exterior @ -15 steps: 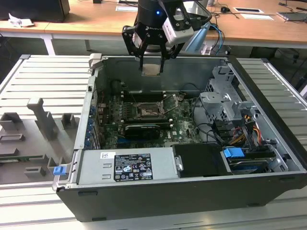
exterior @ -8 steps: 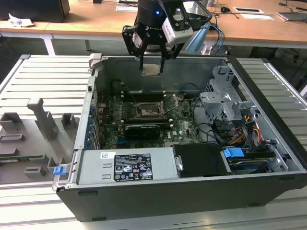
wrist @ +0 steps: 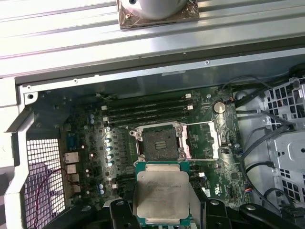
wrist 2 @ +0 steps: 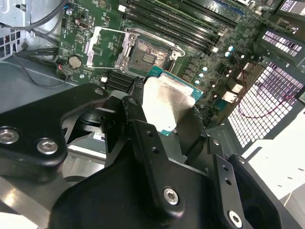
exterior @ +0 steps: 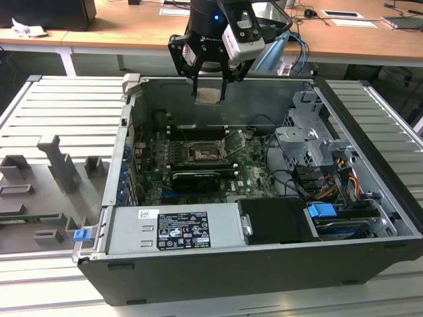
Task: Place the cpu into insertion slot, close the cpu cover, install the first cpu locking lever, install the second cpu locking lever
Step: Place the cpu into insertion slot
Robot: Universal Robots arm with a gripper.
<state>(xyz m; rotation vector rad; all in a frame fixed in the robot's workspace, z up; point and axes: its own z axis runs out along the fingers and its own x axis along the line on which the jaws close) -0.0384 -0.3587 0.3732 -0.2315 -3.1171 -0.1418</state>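
**A:** Which step is this?

**B:** The first, I'd judge. The gripper (exterior: pixel 210 91) hangs in the upper middle of the exterior view, above the far wall of the open computer case (exterior: pixel 370 218), its fingers (wrist 2: pixel 136 98) clamped on opposite edges of the cpu (exterior: pixel 210 97).

**A:** And the insertion slot?

**B:** Bare, near the frame's centre on the motherboard (exterior: pixel 254 173): insertion slot (exterior: pixel 201 155), well apart from the chip and lower in the picture. The cpu cover (wrist: pixel 202 138) is swung open just beside it (so nothing is closed yet).

**A:** How does the chip sit?

**B:** Flat, metal face turned toward the wrist, green underside toward the board. It's square, so no real long axis; in the first wrist view its edges (wrist: pixel 162 193) run parallel to the socket's rim (wrist: pixel 162 143).

**A:** What does seating it ask for?

**B:** In my judgement, keeping it level and centred squarely over that socket; a tilt risks the contacts.
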